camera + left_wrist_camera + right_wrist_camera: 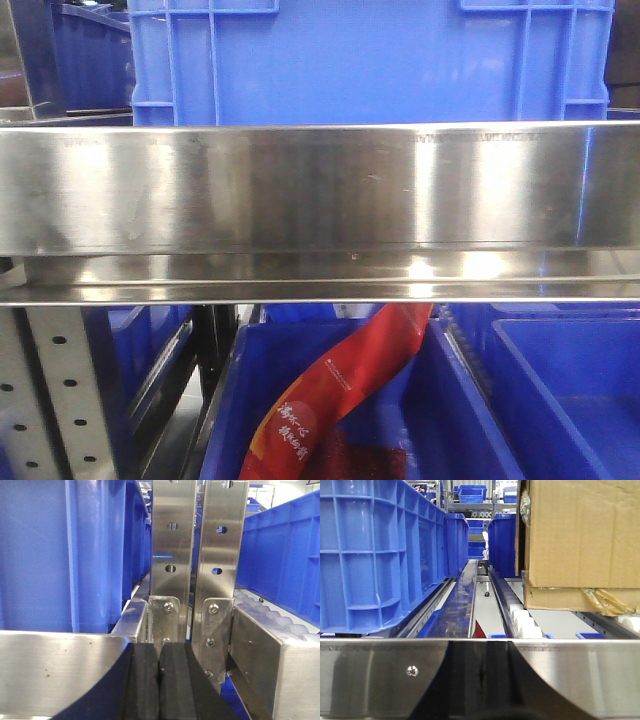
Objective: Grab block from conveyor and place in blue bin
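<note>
The block is out of view in every frame. In the left wrist view my left gripper (160, 652) is shut, its black pads pressed together with nothing between them, level with a steel shelf rail (55, 670). My right gripper (481, 652) is also shut and empty, its dark fingers just in front of another steel rail (380, 675). A large blue bin (370, 60) stands on the shelf straight ahead in the front view. Two more blue bins (440, 420) sit below the shelf.
A wide steel shelf beam (320, 190) crosses the front view. A red packet (340, 385) lies in the lower bin. Perforated steel uprights (172, 555) stand right before the left gripper. A cardboard box (580, 535) sits on white rollers (525, 620) beside blue crates (375, 555).
</note>
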Robot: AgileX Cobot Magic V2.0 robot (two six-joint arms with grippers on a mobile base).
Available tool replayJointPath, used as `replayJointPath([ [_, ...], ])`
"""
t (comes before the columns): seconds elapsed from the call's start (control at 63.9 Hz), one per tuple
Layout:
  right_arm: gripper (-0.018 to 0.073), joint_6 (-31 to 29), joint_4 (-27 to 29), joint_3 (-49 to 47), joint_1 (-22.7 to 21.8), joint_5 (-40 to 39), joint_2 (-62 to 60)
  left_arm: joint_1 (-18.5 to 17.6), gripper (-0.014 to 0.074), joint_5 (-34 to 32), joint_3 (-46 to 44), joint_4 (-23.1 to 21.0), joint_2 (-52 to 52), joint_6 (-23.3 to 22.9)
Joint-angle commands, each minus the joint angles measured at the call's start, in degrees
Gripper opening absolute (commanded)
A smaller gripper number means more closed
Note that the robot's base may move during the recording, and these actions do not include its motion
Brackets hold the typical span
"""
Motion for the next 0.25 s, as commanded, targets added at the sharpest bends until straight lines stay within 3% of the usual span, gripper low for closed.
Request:
replayJointPath([
  [0.0,-0.0162,0.02,-0.09,0.11,-0.26,-1.54,-0.15,0.17,-0.0111,-0.89,-0.14,0.05,-0.33,-0.22],
  [0.235,-0.0162,0.02,-0.09,0.11,-0.26,-1.54,-0.15,0.17,-0.0111,-0.89,-0.14,0.05,-0.33,-0.22],
])
